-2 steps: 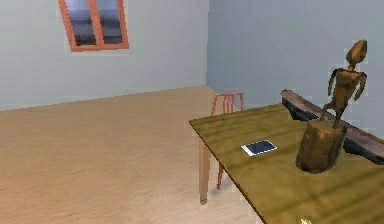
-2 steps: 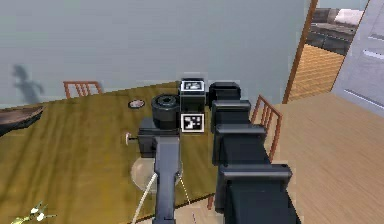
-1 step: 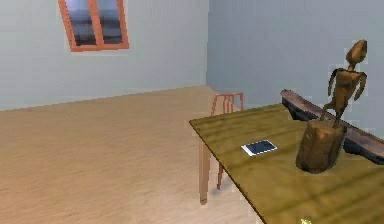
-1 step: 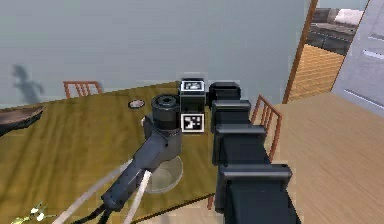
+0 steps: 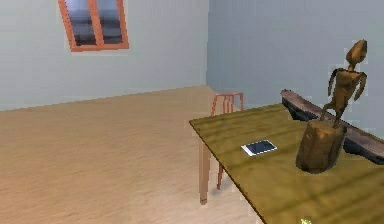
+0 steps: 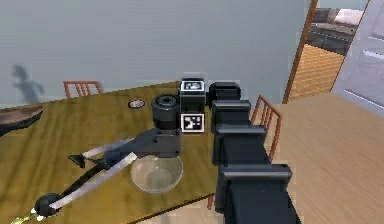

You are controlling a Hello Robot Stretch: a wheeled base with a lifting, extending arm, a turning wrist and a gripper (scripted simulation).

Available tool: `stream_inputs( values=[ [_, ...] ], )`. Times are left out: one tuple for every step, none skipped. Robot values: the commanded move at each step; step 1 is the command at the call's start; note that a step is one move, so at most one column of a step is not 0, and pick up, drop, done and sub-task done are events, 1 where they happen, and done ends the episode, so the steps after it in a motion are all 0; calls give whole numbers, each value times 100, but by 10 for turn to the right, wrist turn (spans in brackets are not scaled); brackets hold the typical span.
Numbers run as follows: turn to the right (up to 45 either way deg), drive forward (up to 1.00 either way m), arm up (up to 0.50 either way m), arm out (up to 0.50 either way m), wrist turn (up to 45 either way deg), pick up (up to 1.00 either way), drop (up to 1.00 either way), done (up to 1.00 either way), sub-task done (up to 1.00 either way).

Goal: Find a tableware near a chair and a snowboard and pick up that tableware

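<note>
A clear glass bowl (image 6: 157,176) sits on the wooden table (image 6: 90,130) in the arm side view, just left of the dark arm bar. The gripper (image 6: 60,183) reaches left from its dark body, and its thin fingers (image 6: 77,158) stretch across the tabletop beside the bowl. I cannot tell whether it holds anything. A small round dish (image 6: 135,103) lies farther out on the table. A long dark board (image 5: 345,135) lies along the table's far side in the forward view, and its end (image 6: 15,118) shows at the arm side view's left. An orange chair (image 5: 227,102) stands behind the table.
A wooden figure statue (image 5: 330,120) and a flat phone (image 5: 259,148) rest on the table (image 5: 250,180). Wooden chairs (image 6: 82,88) (image 6: 266,118) stand at the table's far side and end. A doorway (image 6: 325,50) is at the right. Bare wood floor (image 5: 90,160) lies under a window (image 5: 94,22).
</note>
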Motion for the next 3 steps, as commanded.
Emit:
stream_inputs(
  values=[
    [0,0,0,0,450,0,0,0,0],
    [0,0,0,0,150,0,0,0,0],
    [0,0,-24,0,0,0,0,0,0]
  ],
)
